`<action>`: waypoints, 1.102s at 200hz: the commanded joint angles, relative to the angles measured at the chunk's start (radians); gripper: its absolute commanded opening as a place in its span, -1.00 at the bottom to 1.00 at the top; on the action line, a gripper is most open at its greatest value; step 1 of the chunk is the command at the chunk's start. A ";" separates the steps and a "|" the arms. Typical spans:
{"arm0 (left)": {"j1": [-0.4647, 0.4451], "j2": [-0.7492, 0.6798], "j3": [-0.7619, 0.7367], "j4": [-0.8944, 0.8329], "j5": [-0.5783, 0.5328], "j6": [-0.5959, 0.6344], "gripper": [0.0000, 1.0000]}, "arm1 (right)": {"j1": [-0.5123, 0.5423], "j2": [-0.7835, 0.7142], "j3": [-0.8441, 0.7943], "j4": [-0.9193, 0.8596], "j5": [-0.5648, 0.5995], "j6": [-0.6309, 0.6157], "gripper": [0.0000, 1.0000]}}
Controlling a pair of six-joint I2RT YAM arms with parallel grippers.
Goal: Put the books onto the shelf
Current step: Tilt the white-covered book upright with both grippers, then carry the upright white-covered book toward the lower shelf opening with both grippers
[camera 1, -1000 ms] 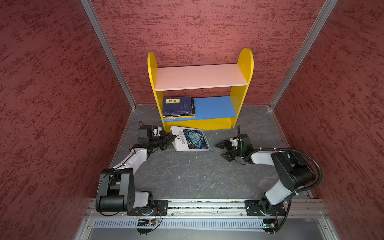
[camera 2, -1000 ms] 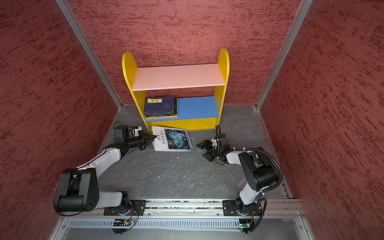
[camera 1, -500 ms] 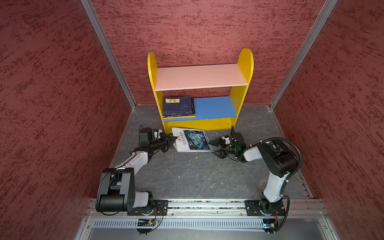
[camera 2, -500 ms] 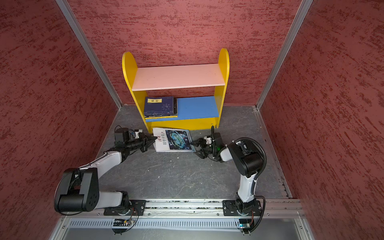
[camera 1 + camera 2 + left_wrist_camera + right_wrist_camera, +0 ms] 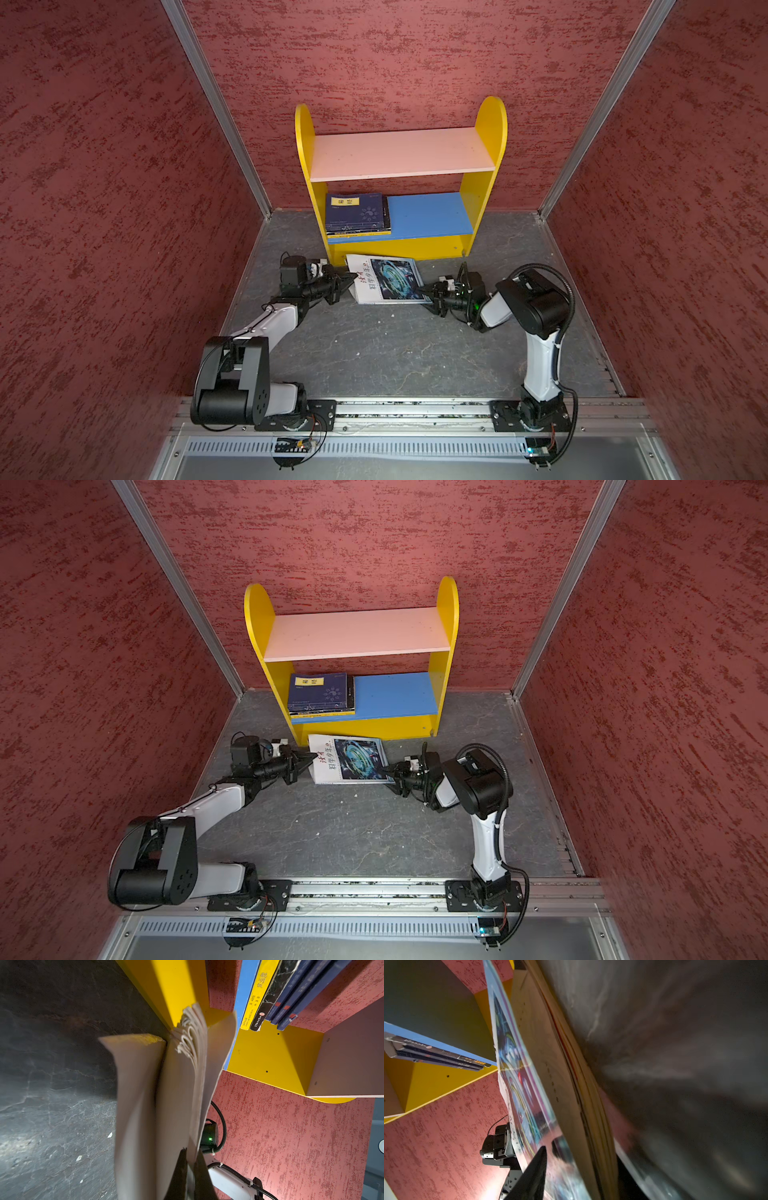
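Thin white magazine (image 5: 384, 280) on the counter (image 5: 395, 353), against the foot of the shelf (image 5: 490, 124).
Light and floppy, pages fanning: best lifted by both edges together. Pinched tight on one edge by left end effector (image 5: 347, 283); straddled opposite by right end effector (image 5: 424, 291), grip unclear through blur. Red-and-black Chinese title; yellow Chinese label on the stacked navy book (image 5: 357, 210).

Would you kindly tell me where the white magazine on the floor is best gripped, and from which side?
I'd take the magazine by its left and right edges, coming in low from each side: it is thin, its pages fan apart, and the shelf blocks its far edge. The left gripper pinches the left edge; the right gripper is at the right corner.
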State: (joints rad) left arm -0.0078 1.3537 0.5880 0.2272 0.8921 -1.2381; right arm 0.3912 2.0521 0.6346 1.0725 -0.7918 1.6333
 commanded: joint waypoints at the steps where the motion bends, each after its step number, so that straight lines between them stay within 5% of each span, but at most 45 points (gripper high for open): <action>1: -0.009 -0.026 0.008 -0.052 0.027 0.039 -1.00 | 0.002 -0.004 -0.005 0.091 0.028 0.051 -0.38; 31: -0.006 -0.058 0.026 -0.141 -0.040 0.069 -0.93 | -0.005 -0.060 -0.008 0.052 0.065 -0.004 -0.65; 49: -0.003 -0.058 0.057 -0.250 -0.072 0.113 -0.67 | -0.012 -0.105 -0.007 0.028 0.086 -0.048 -0.76; 73: 0.009 -0.060 0.057 -0.298 -0.086 0.128 -0.42 | -0.015 -0.178 0.021 -0.026 0.108 -0.138 -0.80; 135: 0.040 -0.116 0.044 -0.266 -0.092 0.117 -0.35 | -0.014 -0.310 0.118 -0.152 0.120 -0.385 -0.77; 159: 0.050 -0.119 0.044 -0.266 -0.094 0.117 -0.36 | -0.015 -0.251 0.142 -0.161 0.133 -0.379 -0.76; 197: 0.066 -0.111 0.054 -0.255 -0.113 0.118 -0.33 | -0.015 -0.092 0.183 0.092 0.180 -0.225 -0.77; 220: 0.080 -0.115 0.071 -0.277 -0.144 0.140 -0.28 | -0.025 -0.050 0.226 0.060 0.211 -0.244 -0.77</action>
State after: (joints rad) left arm 0.0528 1.2488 0.6231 -0.0467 0.7795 -1.1351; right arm 0.3763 1.9781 0.8009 1.0233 -0.6415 1.3689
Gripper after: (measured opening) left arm 0.343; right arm 0.117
